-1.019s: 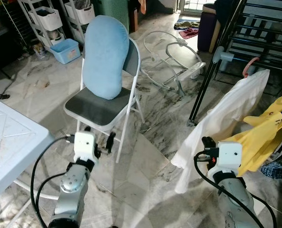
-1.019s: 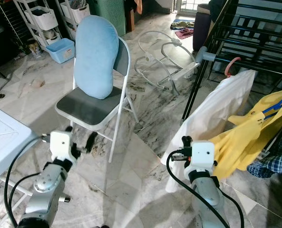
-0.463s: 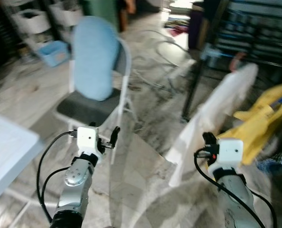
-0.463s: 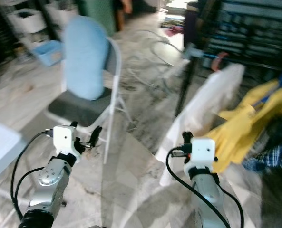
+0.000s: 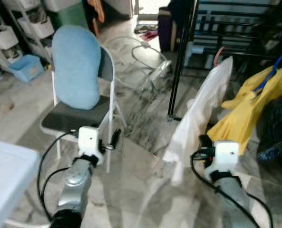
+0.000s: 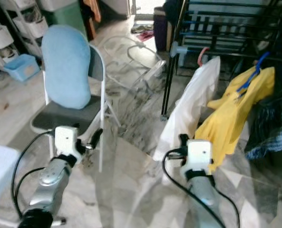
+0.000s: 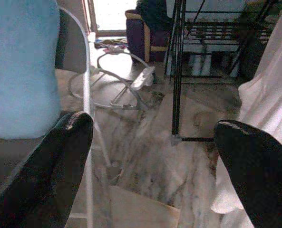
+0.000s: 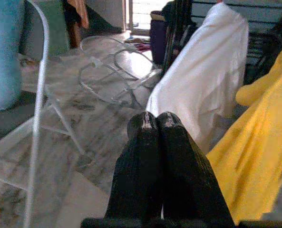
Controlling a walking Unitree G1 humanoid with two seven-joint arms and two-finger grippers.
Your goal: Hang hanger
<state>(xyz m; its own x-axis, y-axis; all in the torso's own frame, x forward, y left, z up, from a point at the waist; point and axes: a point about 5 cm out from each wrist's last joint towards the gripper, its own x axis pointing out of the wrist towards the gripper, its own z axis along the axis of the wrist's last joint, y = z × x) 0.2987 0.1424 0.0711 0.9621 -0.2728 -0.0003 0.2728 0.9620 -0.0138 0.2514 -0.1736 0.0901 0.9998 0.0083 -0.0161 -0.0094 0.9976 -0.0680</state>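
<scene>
A white garment point(image 5: 200, 111) hangs from a pink hanger hook point(image 5: 218, 52) on the black drying rack point(image 5: 179, 57) ahead to the right. Beside it, a yellow garment point(image 5: 247, 107) hangs on a blue hanger point(image 5: 270, 75). My left gripper point(image 7: 152, 142) is open with nothing in it, held low beside the chair and pointing toward the rack's leg. My right gripper point(image 8: 156, 121) is shut on nothing, its fingertips point(image 5: 203, 141) just short of the white garment's lower edge.
A folding chair point(image 5: 107, 85) with a blue cushion point(image 5: 76, 66) stands front left. A white table corner point(image 5: 7, 166) is at the lower left. A white wire frame point(image 5: 136, 50) lies on the marble floor behind the chair. Shelves and a blue bin point(image 5: 24, 67) line the far left.
The whole view has shifted, so the camera has moved and the rack and garments now sit further left in view. Both arms have moved; the left gripper stays open, the right stays shut.
</scene>
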